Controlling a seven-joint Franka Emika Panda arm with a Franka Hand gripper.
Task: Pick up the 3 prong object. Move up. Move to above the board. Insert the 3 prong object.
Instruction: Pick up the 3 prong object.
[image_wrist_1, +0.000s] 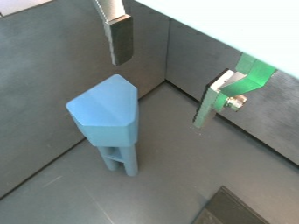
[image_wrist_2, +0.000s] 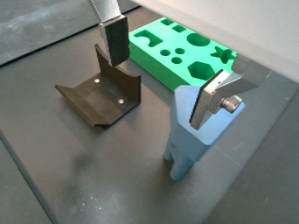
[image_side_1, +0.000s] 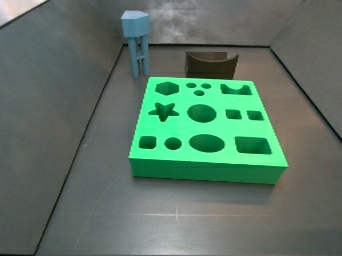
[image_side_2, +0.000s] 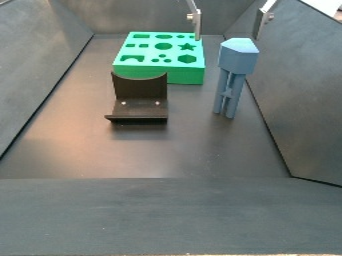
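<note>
Both wrist views look steeply down past the gripper (image_wrist_2: 163, 66) fingers, close to the 3 prong object (image_wrist_1: 108, 122). A side view looks from high beyond the board (image_side_1: 203, 128); a side view looks down from the opposite end. Both share board and fixture (image_side_2: 139, 98).

In a side view only the fingers (image_side_2: 195, 16) of the gripper (image_side_2: 230, 10) show, cut off at twelve o'clock. In a wrist view, one finger hides part of the 3 prong object (image_wrist_2: 191, 147).
</note>
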